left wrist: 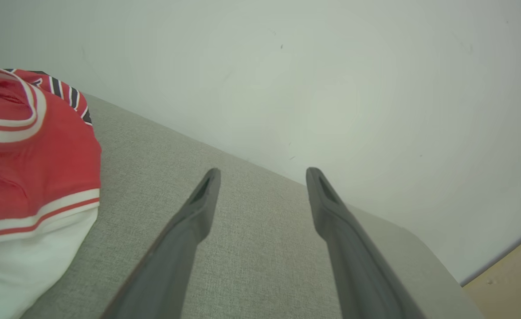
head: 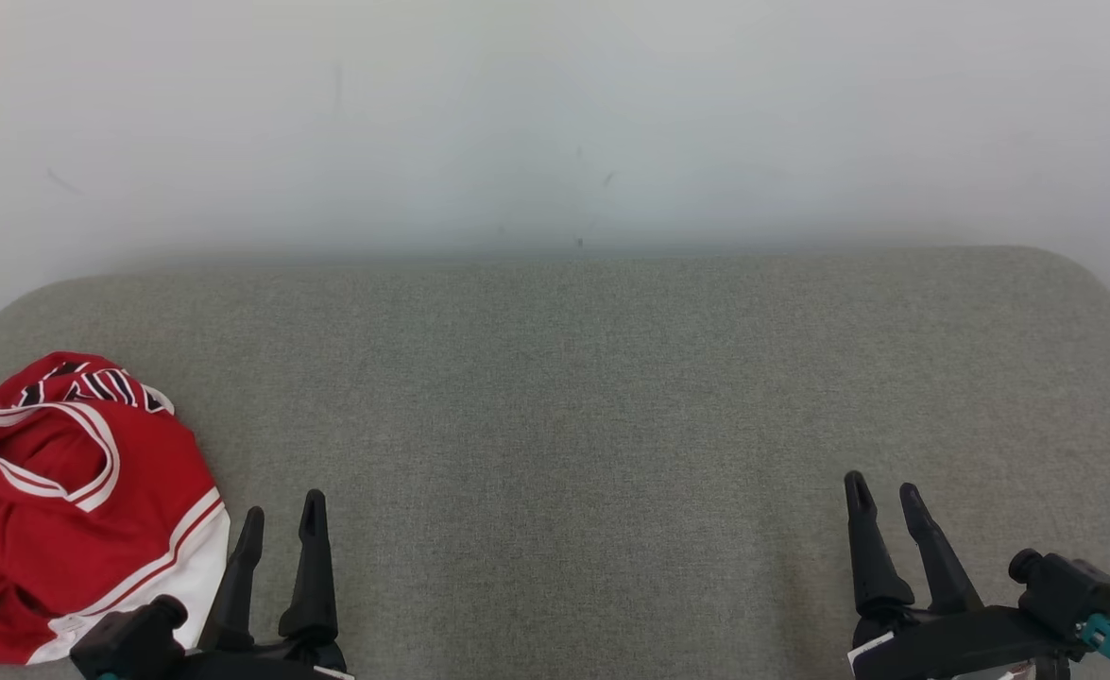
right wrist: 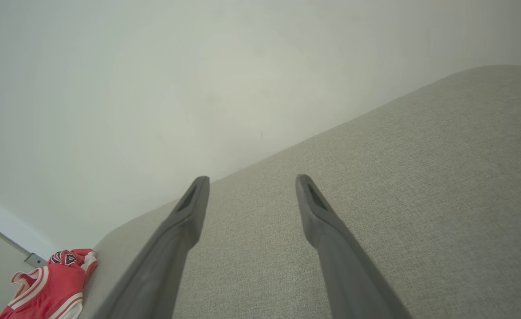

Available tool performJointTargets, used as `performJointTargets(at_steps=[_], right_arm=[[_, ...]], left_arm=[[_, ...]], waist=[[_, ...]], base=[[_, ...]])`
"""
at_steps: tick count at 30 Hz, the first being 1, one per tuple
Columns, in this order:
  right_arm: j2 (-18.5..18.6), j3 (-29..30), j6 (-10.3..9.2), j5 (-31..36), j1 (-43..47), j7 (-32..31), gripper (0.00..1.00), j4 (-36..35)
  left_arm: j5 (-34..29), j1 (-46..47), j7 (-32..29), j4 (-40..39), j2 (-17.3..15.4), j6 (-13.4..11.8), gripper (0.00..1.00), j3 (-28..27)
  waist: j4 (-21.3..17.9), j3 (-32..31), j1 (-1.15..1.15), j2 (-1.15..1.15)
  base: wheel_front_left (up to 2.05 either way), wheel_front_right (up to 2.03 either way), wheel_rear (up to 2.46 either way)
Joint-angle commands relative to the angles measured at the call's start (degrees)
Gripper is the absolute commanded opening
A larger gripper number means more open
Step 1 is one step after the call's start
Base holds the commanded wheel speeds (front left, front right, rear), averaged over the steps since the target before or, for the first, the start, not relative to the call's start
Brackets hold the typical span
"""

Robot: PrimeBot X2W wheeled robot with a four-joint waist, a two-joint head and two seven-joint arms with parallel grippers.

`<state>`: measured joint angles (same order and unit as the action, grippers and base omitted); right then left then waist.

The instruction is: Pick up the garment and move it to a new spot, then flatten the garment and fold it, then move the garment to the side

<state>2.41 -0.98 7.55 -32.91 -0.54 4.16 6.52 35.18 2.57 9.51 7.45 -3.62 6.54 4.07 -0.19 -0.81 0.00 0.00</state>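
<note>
Head view: jersey (head: 63, 501) bunched, untouched — pickup pending; left gripper (head: 281, 524) beside it, right gripper (head: 885, 501) far off, both spread — left must reach over.

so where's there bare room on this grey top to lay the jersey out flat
The whole middle of the grey surface is bare, from the wall to the near edge, between the left gripper and right gripper. The far right corner is free too. Only the left end is crowded: the crumpled red garment lies there, beside the left gripper.
</note>
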Motion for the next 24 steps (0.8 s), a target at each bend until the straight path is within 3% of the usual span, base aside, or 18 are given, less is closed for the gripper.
performJointTargets(at_steps=[1,24], right_arm=[[0.49,-0.96,-0.06,2.76,-1.12,0.86,1.0,-1.05],[0.52,-4.42,-0.08,16.03,-1.22,5.29,1.0,-2.66]], left_arm=[[-2.21,-0.15,0.58,-1.11,-0.31,-0.11,1.0,-0.07],[-15.82,-1.65,2.75,-3.1,-0.79,0.39,1.0,-0.62]], waist=[[0.01,-0.06,0.0,0.0],[-0.3,-0.37,0.0,0.0]], base=[[0.0,0.0,0.0],[0.0,0.0,0.0]])
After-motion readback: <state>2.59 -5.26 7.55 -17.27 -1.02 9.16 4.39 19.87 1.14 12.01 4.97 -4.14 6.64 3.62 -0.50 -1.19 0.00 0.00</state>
